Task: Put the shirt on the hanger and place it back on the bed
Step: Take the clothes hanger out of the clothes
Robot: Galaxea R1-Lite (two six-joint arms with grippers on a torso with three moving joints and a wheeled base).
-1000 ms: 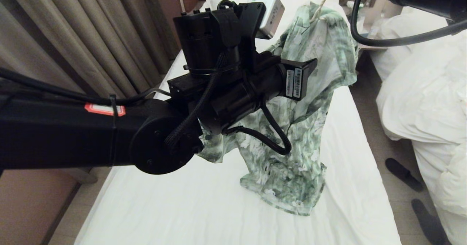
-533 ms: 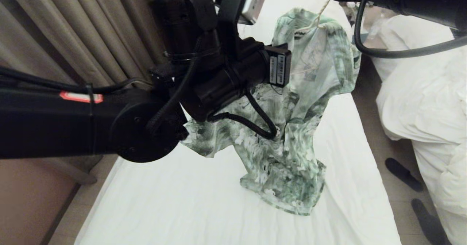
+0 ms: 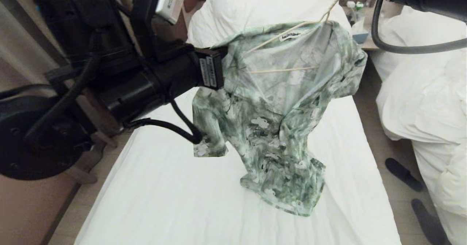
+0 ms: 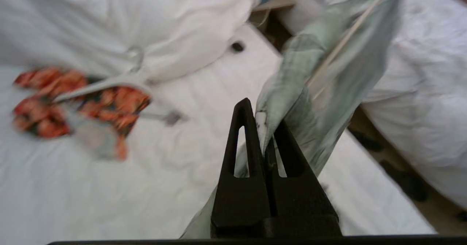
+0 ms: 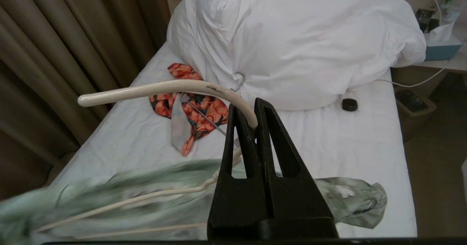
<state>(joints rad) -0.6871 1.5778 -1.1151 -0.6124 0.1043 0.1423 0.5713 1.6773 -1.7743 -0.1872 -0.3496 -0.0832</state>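
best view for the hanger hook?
Right wrist view: the hanger hook curves in full, its base clamped in the right end effector. Head view shows only the frame's thin wires through the shirt; left wrist view just one blurred wire.

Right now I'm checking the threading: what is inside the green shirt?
Inside the shirt the cream hanger shows through the thin fabric: one sloping arm and the bottom bar. Its other shoulder end is covered by cloth, so I cannot tell whether it sits in the sleeve.

the shirt [image 3: 277, 102] hangs on the hanger [image 3: 292, 48] above the bed [image 3: 175, 201], hem resting on it, duvet [image 3: 262, 4] behind.
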